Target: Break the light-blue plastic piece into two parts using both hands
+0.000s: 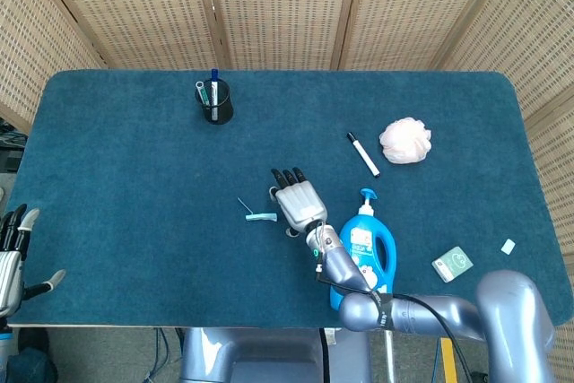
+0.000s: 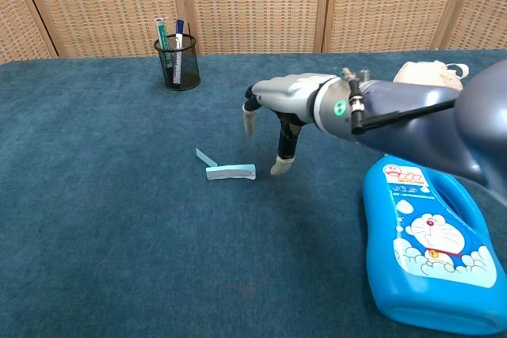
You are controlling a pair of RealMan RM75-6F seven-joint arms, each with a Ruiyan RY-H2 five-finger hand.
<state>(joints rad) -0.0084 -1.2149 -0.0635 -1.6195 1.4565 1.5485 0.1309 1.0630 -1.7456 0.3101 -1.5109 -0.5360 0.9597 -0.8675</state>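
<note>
Your right hand [image 1: 297, 201] empty, fingers spread just right of the thin light-blue plastic piece [image 1: 261, 217] lying on the blue carpeted table [image 1: 117, 177], left hand [image 1: 13, 253] open at the edge, mesh cup [image 1: 217, 103] holding pens.

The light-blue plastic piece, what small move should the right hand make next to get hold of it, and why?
Probably ease the right hand down and slightly left onto the light-blue plastic piece. The piece lies untouched on the table, the fingers hang open just to its right, and the left hand sits far off at the table's edge.
</note>
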